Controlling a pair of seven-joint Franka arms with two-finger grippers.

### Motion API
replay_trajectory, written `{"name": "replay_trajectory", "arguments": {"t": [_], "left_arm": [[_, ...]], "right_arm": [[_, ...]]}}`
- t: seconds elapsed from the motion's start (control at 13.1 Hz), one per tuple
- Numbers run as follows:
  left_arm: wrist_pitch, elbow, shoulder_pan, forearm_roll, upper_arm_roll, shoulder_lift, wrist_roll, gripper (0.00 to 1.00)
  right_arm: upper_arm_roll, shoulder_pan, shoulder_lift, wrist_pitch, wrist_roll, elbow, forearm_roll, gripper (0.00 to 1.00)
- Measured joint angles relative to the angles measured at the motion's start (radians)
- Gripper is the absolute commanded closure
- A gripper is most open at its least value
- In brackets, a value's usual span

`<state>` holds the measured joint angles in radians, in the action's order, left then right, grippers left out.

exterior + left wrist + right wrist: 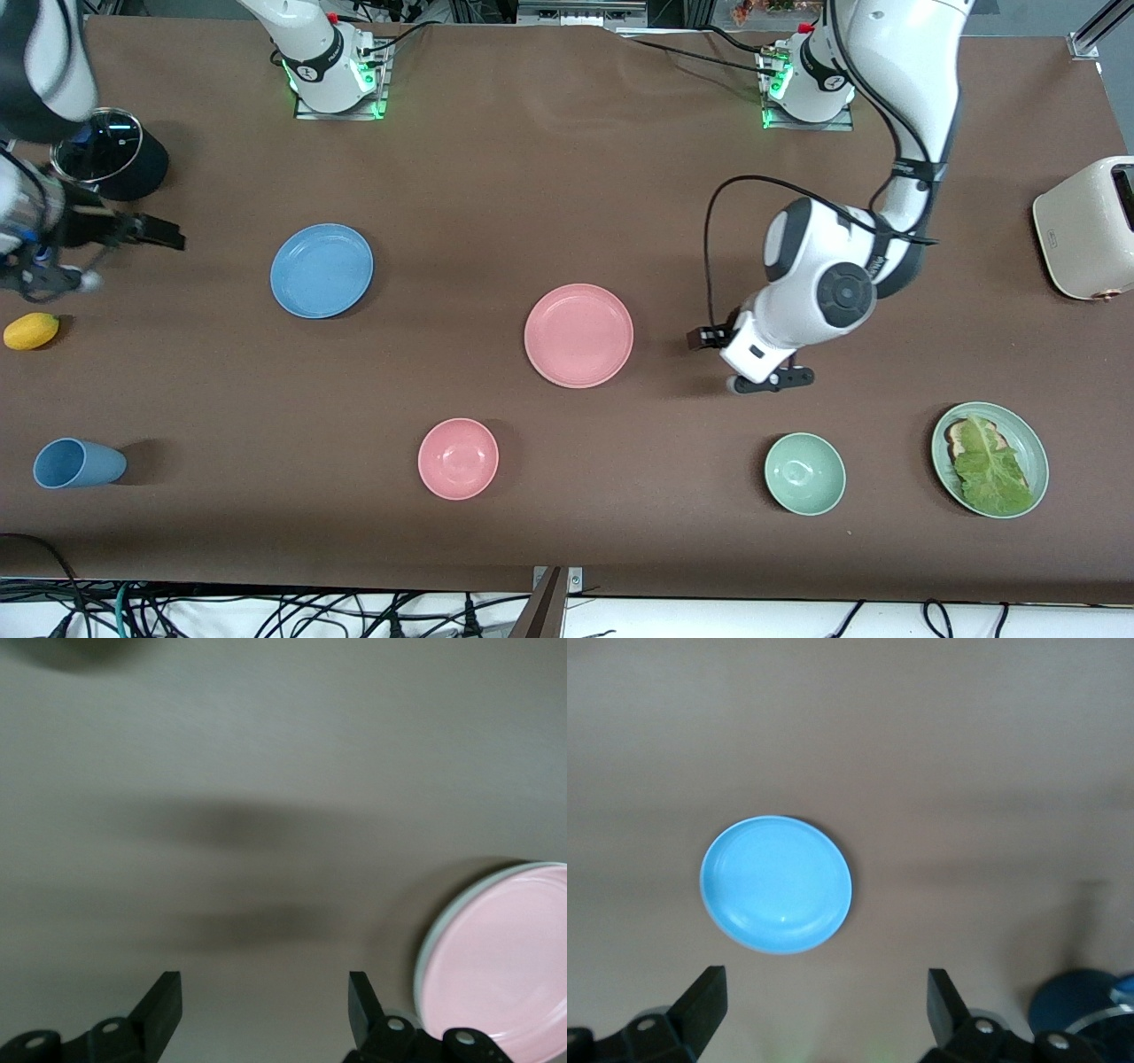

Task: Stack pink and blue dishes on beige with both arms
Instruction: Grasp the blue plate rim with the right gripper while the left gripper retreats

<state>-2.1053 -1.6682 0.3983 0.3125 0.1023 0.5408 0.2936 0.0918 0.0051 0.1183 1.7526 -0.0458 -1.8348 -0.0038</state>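
The pink plate [578, 335] lies flat at the middle of the table; it also shows as the pink plate [505, 961], ringed by a pale edge. The blue plate [321, 270] lies toward the right arm's end, seen too as the blue plate [777, 884]. The beige plate is hidden or out of view. My left gripper [702, 338] is open and empty, low beside the pink plate on the left arm's side and apart from it; its fingers [161, 1003] frame bare table. My right gripper [164, 236] hangs open and empty at the right arm's end, short of the blue plate.
A black pot with a glass lid [111, 155] and a yellow fruit [31, 330] sit by the right gripper. Nearer the camera stand a blue cup [78, 462], a pink bowl [458, 458], a green bowl [804, 473] and a lettuce plate [1028, 443]. A cream toaster [1090, 228] is at the left arm's end.
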Motion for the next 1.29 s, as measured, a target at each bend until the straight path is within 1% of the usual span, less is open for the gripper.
{"name": "replay_trajectory", "arguments": {"t": [0.15,0.38,0.53,0.61,0.76,1.07,1.14,1.22,1.29], "left_arm": [[0.030,0.001,-0.047,0.000,0.002,-0.003,-0.033,0.01],[0.082,0.009,-0.129,-0.009,0.005,-0.017,-0.133,0.01],[0.126,0.023,-0.188,-0.040,0.006,-0.026,-0.196,0.00],[0.143,0.031,-0.215,-0.057,0.005,-0.027,-0.213,0.00],[0.180,0.049,-0.261,-0.107,0.005,-0.027,-0.224,0.00],[0.294,0.121,-0.336,-0.173,0.003,-0.031,-0.228,0.00],[0.329,0.144,-0.349,-0.177,0.002,-0.034,-0.229,0.00],[0.367,0.170,-0.358,-0.177,0.001,-0.036,-0.230,0.00],[0.406,0.197,-0.362,-0.177,0.000,-0.039,-0.230,0.00]], "right_arm": [[0.003,0.000,0.005,0.140,0.005,-0.145,0.009,0.00],[0.036,-0.001,0.005,0.380,0.001,-0.353,0.080,0.00],[0.043,-0.002,0.021,0.503,0.001,-0.452,0.104,0.00],[0.043,-0.002,0.036,0.531,-0.001,-0.472,0.121,0.00],[0.043,-0.002,0.070,0.553,-0.053,-0.480,0.183,0.00],[0.068,-0.009,0.135,0.565,-0.293,-0.481,0.360,0.00],[0.071,-0.019,0.153,0.574,-0.349,-0.481,0.395,0.02],[0.074,-0.029,0.173,0.580,-0.397,-0.481,0.424,0.12],[0.075,-0.038,0.188,0.584,-0.438,-0.481,0.454,0.21]]}}
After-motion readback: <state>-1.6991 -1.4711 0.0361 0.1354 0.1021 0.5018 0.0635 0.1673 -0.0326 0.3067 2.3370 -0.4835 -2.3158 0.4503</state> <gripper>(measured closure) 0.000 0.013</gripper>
